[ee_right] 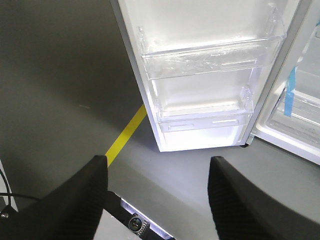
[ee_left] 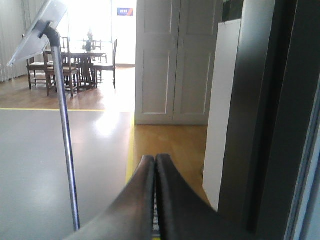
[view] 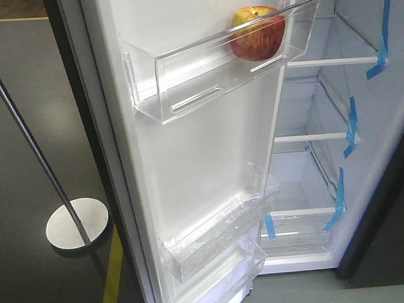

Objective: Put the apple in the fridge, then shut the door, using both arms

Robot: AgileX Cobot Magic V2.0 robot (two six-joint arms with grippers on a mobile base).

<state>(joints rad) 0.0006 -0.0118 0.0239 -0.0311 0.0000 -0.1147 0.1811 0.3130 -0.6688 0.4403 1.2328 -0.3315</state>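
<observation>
1. Red with yellow patches, the apple [view: 258,33] sits at the right end of the clear upper bin [view: 185,78] on the white inside of the open door [view: 202,165], so it is already within the fridge [view: 300,100], though not on a shelf.
2. It looks firm, smooth and light. Being round, it may roll along the bin if the door swings hard.
3. I judge the door tall, stiff and fairly heavy on its hinge. The best hold is a flat push on the dark outer face, near the free edge and well clear of the brittle-looking plastic bins.
4. The left pincer [ee_left: 155,165] has its fingers pressed together with nothing between them, and it hangs beside a dark panel that is probably the door's outside.
5. The right pincer [ee_right: 159,162] is spread wide and empty, above the floor in front of the lower bins [ee_right: 210,55].
6. Inside, the white shelves [view: 332,62] carry blue tape [view: 352,125] strips.
7. A thin pole [view: 27,132] on a round base [view: 76,226] stands on the door's outer side — it could hamper the left arm. A yellow line [ee_right: 127,132] runs along the floor.
</observation>
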